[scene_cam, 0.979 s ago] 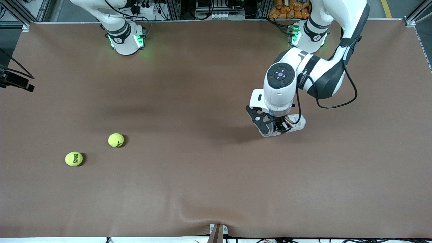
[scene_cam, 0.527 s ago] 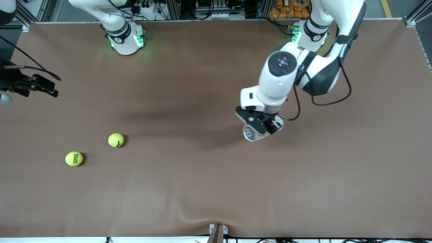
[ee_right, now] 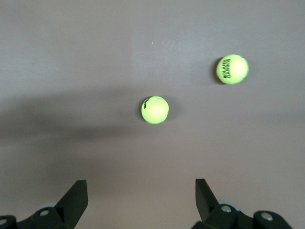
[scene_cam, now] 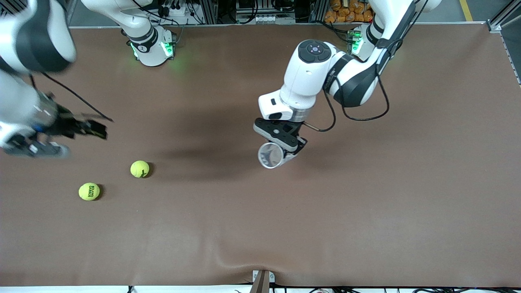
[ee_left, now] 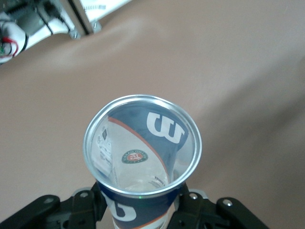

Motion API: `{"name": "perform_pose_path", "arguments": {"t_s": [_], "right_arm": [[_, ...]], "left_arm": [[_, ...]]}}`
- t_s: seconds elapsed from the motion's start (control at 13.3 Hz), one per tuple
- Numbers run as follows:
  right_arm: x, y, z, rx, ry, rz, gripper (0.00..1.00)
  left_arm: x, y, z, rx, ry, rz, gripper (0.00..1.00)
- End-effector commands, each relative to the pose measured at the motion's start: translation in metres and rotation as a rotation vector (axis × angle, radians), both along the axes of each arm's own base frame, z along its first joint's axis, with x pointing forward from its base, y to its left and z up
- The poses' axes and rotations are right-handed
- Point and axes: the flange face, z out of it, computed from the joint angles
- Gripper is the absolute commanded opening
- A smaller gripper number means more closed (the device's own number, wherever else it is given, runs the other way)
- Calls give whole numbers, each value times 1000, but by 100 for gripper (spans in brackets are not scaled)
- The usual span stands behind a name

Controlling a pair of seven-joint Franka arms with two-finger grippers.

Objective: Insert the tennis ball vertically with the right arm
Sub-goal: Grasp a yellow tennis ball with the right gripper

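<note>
Two yellow-green felt balls lie on the desk toward the right arm's end. One ball shows a small dark mark; the other ball, nearer the front camera, carries black block lettering. They sit apart, each casting a small shadow.

The left gripper hangs over the middle of the desk, its jaws closed on a clear can with a silver rim and a navy label bearing a white W logo and a round red-and-green emblem; its open mouth faces toward the wrist camera.

The right gripper hovers over the desk near the balls, jaws spread wide and holding nothing.

The desk is covered in a brown mat, slightly wrinkled at the front edge. Metal framing and cables line the edge by the arms' bases.
</note>
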Motion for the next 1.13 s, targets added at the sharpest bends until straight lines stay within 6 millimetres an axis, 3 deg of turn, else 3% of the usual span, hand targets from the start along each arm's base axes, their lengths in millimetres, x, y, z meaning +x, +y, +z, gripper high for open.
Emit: {"name": "perform_pose_path", "arguments": {"t_s": [0.0, 0.23, 0.53, 0.68, 1.05], "right_arm": [[25, 10, -80, -25, 47, 5, 100], [35, -3, -169, -35, 18, -10, 100], [33, -4, -251, -47, 40, 0, 100], [24, -11, -272, -43, 57, 39, 100], [6, -19, -291, -45, 106, 31, 100]], "left_arm": [[5, -24, -18, -118, -25, 58, 56], [-1, -45, -36, -223, -54, 89, 56], [4, -49, -46, -339, -129, 87, 56], [6, -49, -58, -387, -163, 82, 56], [7, -54, -93, -395, -274, 35, 56]]}}
